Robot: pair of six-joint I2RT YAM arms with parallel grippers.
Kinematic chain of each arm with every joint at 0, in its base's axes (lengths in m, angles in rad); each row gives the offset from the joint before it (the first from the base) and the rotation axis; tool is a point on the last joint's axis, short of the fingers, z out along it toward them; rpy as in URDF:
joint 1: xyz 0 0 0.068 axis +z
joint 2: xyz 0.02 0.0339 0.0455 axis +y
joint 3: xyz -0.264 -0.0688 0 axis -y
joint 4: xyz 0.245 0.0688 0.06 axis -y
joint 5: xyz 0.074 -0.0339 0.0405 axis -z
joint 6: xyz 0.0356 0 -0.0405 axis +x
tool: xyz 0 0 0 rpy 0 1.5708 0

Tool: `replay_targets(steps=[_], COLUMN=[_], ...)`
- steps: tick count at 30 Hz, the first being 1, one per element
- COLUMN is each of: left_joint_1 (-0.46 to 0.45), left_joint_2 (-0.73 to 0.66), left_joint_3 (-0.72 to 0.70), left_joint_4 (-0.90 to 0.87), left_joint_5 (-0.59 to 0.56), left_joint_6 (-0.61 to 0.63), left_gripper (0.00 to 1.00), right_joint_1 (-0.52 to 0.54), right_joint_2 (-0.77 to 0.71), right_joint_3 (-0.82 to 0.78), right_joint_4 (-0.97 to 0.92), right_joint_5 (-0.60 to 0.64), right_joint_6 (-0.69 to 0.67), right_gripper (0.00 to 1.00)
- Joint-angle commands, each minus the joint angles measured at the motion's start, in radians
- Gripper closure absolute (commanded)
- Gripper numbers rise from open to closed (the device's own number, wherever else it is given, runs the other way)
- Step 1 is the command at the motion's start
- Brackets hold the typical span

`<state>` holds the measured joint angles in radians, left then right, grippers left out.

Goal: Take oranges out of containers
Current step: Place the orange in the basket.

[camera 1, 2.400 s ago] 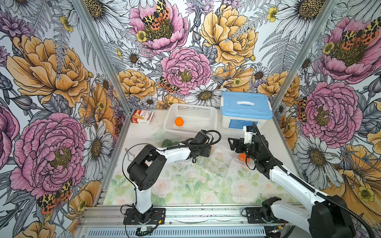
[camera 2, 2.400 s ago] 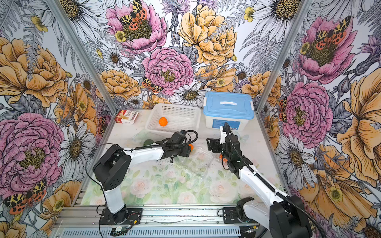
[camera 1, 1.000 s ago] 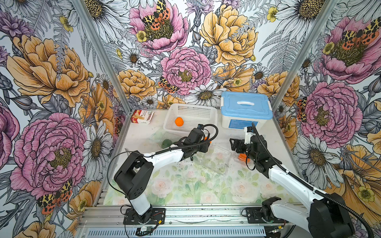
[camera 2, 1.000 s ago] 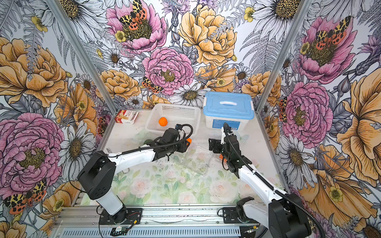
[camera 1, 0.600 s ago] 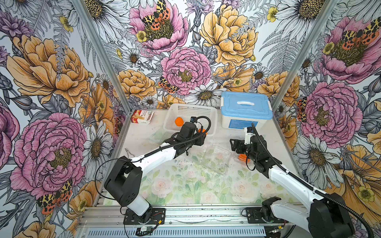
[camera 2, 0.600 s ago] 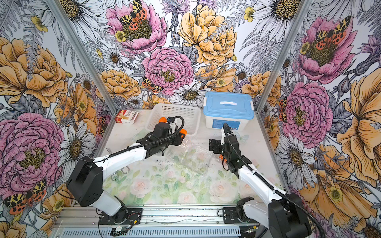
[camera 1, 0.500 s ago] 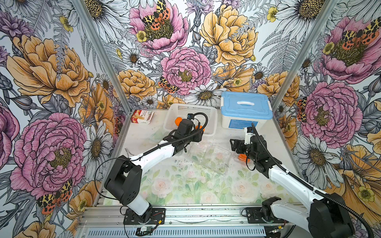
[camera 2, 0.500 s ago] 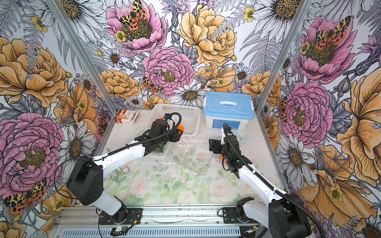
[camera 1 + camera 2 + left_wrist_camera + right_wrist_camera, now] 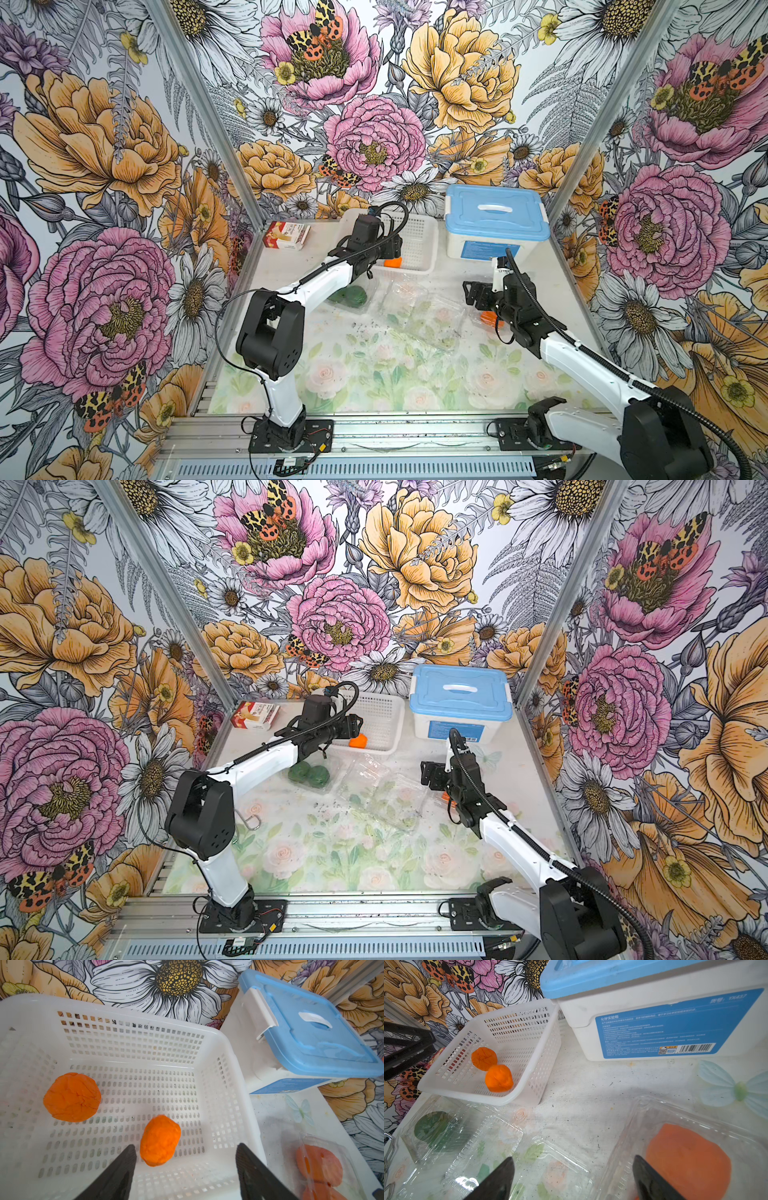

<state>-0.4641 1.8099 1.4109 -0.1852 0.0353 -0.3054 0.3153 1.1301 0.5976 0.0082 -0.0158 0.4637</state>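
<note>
Left gripper [image 9: 185, 1146] open, empty, over white basket [image 9: 124, 1012] at 12 o'clock; two oranges [image 9: 160, 1140] lie inside. Right gripper [image 9: 572, 1157] open, empty, beside clamshell [image 9: 654, 1109] at 3 o'clock, likely staged for the orange pair [image 9: 687, 1161] in it.

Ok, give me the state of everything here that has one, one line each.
white basket, holds two oranges, loose
left hand, open, empty, over the basket
right hand, open, empty
blue-lidded tub, lid on
middle clamshell, open, empty
left clamshell, holds two green fruits, lid unclear
right clamshell, holds orange fruit, lid unclear
</note>
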Motion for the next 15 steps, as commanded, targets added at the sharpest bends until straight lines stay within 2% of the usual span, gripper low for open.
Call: replay_targets(steps=[1, 7, 15], left_joint_1=[-0.009, -0.058, -0.145], left_joint_2=[-0.002, -0.098, -0.322], left_joint_3=[0.026, -0.083, -0.362], left_joint_4=[-0.034, 0.013, 0.099], left_joint_5=[0.032, -0.024, -0.108], left_joint_6=[0.028, 0.037, 0.063], left_gripper=[0.19, 0.17, 0.14], right_joint_1=[-0.003, -0.006, -0.011], right_joint_2=[0.009, 0.026, 0.052], right_joint_3=[0.037, 0.044, 0.048], right_joint_4=[-0.007, -0.020, -0.024], right_joint_5=[-0.013, -0.006, -0.023], right_joint_6=[0.013, 0.032, 0.059], right_gripper=[0.13, 0.13, 0.14])
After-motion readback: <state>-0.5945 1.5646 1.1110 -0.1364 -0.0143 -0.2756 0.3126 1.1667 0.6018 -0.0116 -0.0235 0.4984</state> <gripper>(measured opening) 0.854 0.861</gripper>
